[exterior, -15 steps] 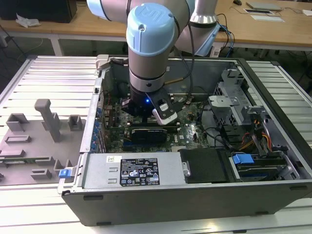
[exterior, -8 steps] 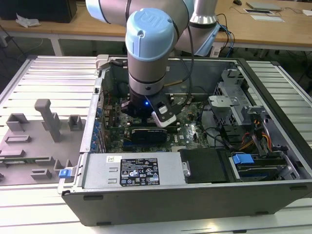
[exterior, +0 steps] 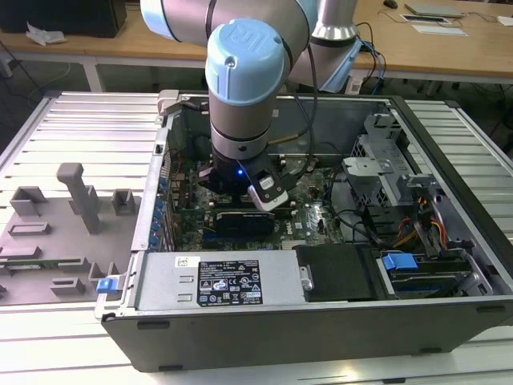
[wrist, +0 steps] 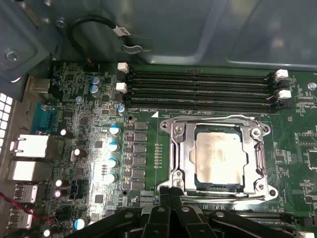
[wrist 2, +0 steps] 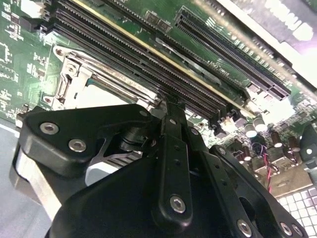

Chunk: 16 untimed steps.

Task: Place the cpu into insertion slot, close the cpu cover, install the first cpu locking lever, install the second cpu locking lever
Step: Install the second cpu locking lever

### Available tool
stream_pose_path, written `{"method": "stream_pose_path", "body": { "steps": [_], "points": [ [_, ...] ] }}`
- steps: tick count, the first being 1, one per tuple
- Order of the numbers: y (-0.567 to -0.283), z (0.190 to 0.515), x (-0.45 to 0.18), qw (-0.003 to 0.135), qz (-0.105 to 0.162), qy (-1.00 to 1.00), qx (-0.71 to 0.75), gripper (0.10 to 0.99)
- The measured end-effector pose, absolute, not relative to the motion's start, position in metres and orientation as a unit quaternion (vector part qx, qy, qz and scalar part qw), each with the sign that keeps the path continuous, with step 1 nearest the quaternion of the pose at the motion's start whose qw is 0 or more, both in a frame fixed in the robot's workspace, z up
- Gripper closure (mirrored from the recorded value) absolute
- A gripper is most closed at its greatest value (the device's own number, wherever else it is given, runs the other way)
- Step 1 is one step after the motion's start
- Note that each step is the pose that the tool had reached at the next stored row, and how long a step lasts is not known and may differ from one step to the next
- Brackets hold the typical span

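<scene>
Chip [wrist: 220, 157] is sitting flat in the socket [wrist: 181, 157] in the first wrist view, with the metal cover frame [wrist: 216, 123] lying down around it and the gripper [wrist: 171, 191], fingers pressed together and holding nothing, hovering just at the socket's near edge. In the second wrist view the closed fingertips [wrist 2: 171, 111] are pointing at the memory slots [wrist 2: 133, 59] beside the socket, touching nothing. In the exterior view the arm [exterior: 244, 88] is reaching down into the open computer case [exterior: 321, 329], walls crowding every side.

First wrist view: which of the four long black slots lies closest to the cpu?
The slot bordering the cpu cover; the other three lie beyond it, farther from the cpu.
</scene>
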<state>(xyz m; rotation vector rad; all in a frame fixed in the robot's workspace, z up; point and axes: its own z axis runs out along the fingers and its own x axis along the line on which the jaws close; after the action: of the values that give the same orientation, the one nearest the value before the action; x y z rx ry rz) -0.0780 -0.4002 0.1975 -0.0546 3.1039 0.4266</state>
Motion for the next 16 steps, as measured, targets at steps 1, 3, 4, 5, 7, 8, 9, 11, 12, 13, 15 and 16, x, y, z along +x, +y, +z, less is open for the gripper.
{"method": "stream_pose_path", "body": {
  "steps": [1, 3, 4, 5, 7, 8, 9, 11, 12, 13, 15, 16],
  "points": [
    [-0.4, 0.197, -0.078, 0.004, 0.138, 0.99, -0.017, 0.98],
    [-0.4, 0.196, -0.079, 0.004, 0.14, 0.99, -0.017, 0.98],
    [-0.4, 0.196, -0.079, 0.004, 0.141, 0.99, -0.017, 0.98],
    [-0.399, 0.196, -0.079, 0.004, 0.142, 0.99, -0.017, 0.98],
    [-0.398, 0.196, -0.079, 0.004, 0.143, 0.99, -0.017, 0.98],
    [-0.398, 0.196, -0.079, 0.004, 0.143, 0.99, -0.017, 0.98],
    [-0.397, 0.196, -0.079, 0.004, 0.143, 0.99, -0.017, 0.98],
    [-0.397, 0.204, -0.079, 0.005, 0.142, 0.99, -0.018, 0.98],
    [-0.397, 0.209, -0.079, 0.005, 0.142, 0.99, -0.018, 0.98],
    [-0.397, 0.216, -0.079, 0.006, 0.141, 0.99, -0.018, 0.98],
    [-0.396, 0.225, -0.079, 0.006, 0.134, 0.991, -0.018, 0.98],
    [-0.397, 0.227, -0.079, 0.006, 0.123, 0.992, -0.017, 0.98]
  ]
}}
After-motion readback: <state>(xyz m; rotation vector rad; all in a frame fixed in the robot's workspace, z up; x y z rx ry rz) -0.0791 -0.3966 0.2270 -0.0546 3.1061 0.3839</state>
